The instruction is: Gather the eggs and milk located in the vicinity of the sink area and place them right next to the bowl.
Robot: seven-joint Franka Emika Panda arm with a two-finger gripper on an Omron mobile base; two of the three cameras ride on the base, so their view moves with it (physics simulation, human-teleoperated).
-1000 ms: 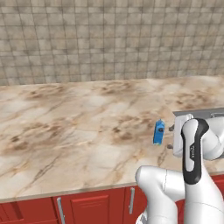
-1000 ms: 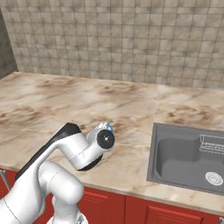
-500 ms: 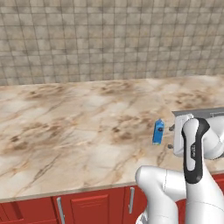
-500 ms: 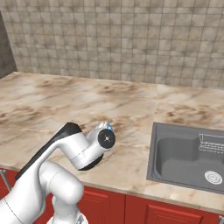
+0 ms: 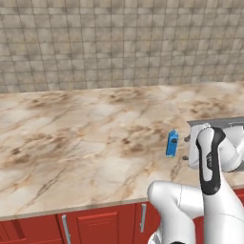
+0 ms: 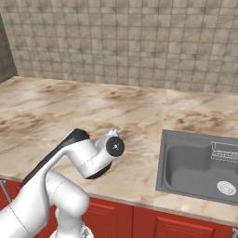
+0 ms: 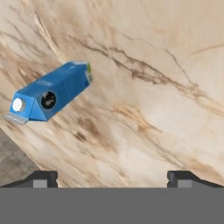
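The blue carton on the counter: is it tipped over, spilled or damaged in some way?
Nothing stands out. The milk carton stands upright on the marble counter, left of the sink, with no spill around it. The open gripper is clear of it.

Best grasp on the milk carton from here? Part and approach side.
Grip the milk carton across its slim flat side walls at mid-height, probably coming from the arm's side. It stands upright on the counter; the gabled, capped top offers poorer faces. The gripper is open and the carton sits off-centre, so realign first.
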